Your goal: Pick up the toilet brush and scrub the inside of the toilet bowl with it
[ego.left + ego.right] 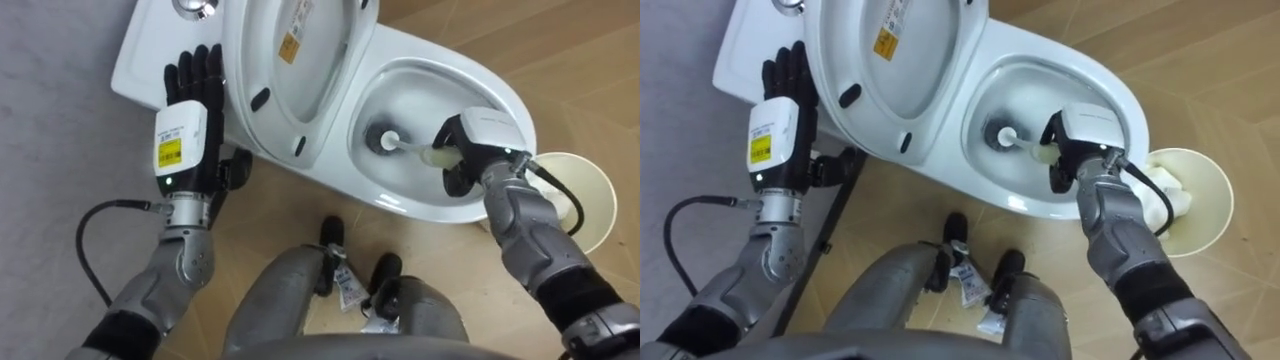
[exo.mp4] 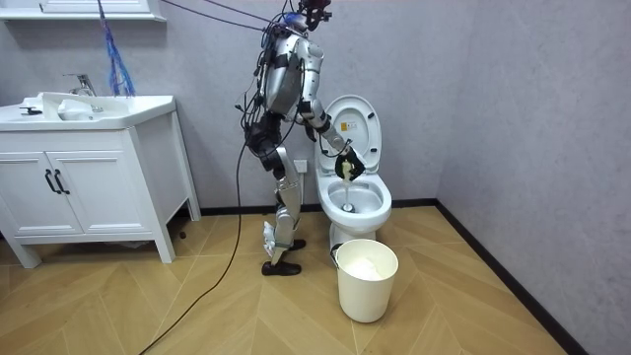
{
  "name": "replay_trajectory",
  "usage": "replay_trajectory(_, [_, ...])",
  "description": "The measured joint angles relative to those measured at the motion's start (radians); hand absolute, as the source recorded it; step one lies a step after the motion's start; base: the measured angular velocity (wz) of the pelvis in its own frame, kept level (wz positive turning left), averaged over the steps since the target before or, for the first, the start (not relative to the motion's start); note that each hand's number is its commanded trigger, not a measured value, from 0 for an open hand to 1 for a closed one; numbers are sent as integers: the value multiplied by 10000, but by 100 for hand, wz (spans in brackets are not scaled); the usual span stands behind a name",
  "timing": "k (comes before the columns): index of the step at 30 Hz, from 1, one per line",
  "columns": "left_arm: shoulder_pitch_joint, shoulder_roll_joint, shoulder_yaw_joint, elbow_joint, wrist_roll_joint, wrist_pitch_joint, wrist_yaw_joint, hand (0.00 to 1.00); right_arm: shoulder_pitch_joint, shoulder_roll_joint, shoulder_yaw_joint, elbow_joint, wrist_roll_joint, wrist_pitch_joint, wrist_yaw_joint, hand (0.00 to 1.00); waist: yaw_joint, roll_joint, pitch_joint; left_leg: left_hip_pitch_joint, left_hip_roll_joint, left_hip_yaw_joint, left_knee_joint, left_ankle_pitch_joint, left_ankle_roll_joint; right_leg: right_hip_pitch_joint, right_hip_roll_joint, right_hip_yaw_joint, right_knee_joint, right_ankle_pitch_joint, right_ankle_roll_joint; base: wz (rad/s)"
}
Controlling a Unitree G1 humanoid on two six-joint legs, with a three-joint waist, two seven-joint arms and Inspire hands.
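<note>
Evidently the right robot hand (image 1: 468, 152) clenches the brush (image 1: 385, 138) handle over the toilet (image 1: 440, 55); we judge the brush light, stiff, slippery.

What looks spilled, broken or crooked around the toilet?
Nothing stands out. The lid is up, the right hand grips the brush with its head down in the bowl, the left hand is held open above the edge of the tank, and the white bucket stands upright beside the bowl. No spill shows on the floor.
</note>
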Motion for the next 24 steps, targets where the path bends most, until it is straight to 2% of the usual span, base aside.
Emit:
replay_trajectory(11, [40, 59, -36, -197, -400, 45, 114, 0, 498, -59, -93, -2333, -139, 644, 1114, 100, -83, -23, -12, -83, 129, 20, 85, -95, -52, -78, 110, -13, -4, 46, -62, -2])
replay_trajectory(18, [449, 76, 22, -403, -416, 81, 206, 0, 1090, -73, -324, -3576, -503, 654, 1690, 100, -93, -32, -22, -63, 180, 212, 100, -95, -56, -167, 134, 197, 145, 59, -81, -7])
replay_trajectory(24, [554, 54, -26, -460, -600, 224, 201, 0, 1327, -6, -410, -3804, -627, 654, 1766, 100, -89, -21, -28, 10, 252, 284, 105, -118, -94, -178, 186, 287, 154, 69, -108, -5])
